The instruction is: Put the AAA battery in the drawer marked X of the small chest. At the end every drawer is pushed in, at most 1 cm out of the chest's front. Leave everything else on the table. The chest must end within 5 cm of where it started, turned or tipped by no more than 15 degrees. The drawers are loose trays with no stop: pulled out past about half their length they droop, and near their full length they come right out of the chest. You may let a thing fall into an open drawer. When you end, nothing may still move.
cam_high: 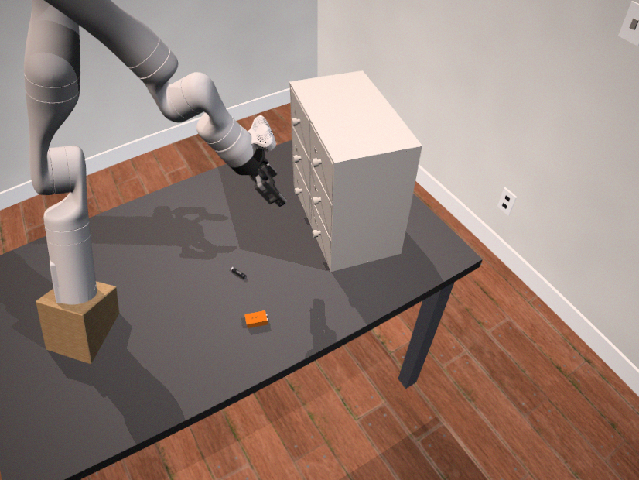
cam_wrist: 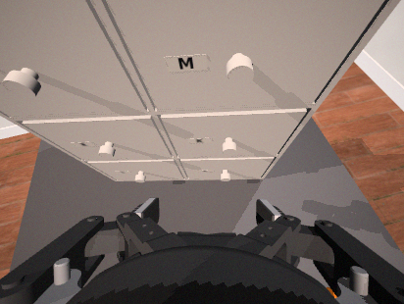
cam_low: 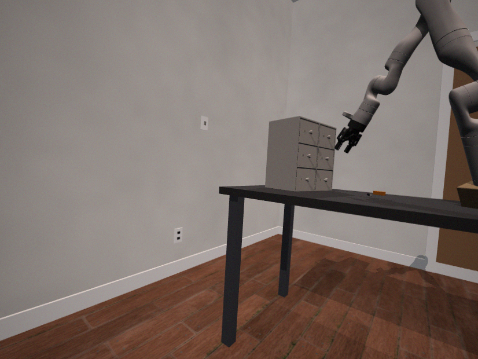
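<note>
Wide-open jaws (cam_high: 272, 192) (cam_low: 342, 147) are pointing at the chest (cam_high: 369, 206) (cam_low: 283, 154) (cam_wrist: 139, 29), maybe risking bumping a knob (cam_high: 316, 162) (cam_low: 311, 132) (cam_wrist: 239, 66) by leaning closer.

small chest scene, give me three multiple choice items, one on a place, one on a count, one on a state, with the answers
1. Where is the battery?
A) on the chest
B) on the table
C) between the fingers

2. How many drawers does the chest front have?
A) four
B) eight
C) six

3. How is the gripper?
A) open
B) shut on a knob
C) shut on nothing

1 B: the battery lies on the dark table.
2 C: the chest shows two columns of three.
3 A: the gripper has its fingers apart, nothing between them.
</note>
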Robot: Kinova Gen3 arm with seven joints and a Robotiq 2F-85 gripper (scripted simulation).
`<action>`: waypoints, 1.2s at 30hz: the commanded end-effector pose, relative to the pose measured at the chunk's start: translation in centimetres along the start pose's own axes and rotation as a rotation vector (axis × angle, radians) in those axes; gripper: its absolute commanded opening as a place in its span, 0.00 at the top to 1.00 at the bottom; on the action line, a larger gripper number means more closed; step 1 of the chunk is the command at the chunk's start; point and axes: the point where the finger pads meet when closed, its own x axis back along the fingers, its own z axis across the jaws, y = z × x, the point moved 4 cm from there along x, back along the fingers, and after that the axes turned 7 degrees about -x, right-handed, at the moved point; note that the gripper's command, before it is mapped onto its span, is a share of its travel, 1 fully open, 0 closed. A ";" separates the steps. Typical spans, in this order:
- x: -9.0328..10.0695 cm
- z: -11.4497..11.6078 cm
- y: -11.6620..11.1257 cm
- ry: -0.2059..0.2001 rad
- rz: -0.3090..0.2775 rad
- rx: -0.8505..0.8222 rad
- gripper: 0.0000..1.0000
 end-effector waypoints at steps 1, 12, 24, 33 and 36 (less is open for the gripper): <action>-1.0 -1.1 0.7 -0.007 0.080 0.027 0.00; -2.3 -0.8 0.6 -0.006 0.159 0.030 0.00; -2.5 -0.4 0.4 0.010 0.189 0.038 0.00; -2.5 -0.4 0.4 0.011 0.191 0.038 0.00; -2.5 -0.4 0.4 0.011 0.191 0.038 0.00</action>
